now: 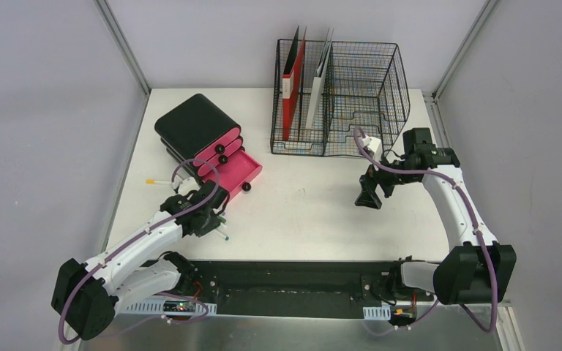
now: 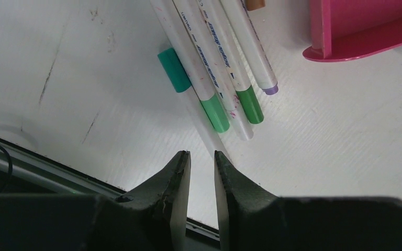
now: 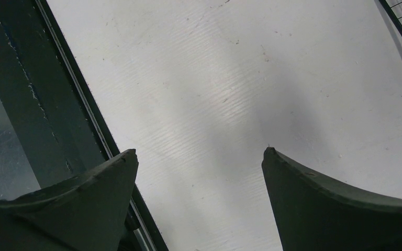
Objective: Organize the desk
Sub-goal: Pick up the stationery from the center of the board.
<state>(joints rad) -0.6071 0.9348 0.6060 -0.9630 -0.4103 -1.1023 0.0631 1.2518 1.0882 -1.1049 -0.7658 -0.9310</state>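
**White table (image 1: 315, 212) under both claws**

Left claw (image 2: 202, 152) nearly shut but empty above teal-capped pen (image 2: 174, 69), near left, beside more pens (image 2: 225, 57) and pink drawer (image 2: 366, 26). Right claw (image 3: 199, 151) spread wide, empty, at right, near black wire rack (image 1: 366, 73).

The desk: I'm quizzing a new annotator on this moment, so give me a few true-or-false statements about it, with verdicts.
1. One pink drawer of the black drawer unit is pulled out. True.
2. The right hand grips a marker. False: its fingers stand wide apart with nothing between them, above bare desk.
3. A red folder stands upright in the wire rack. True.
4. The markers lie inside the open drawer. False: they lie on the desk just beside it.
5. The left hand is over the wire rack. False: it is by the markers, in front of the drawer unit.
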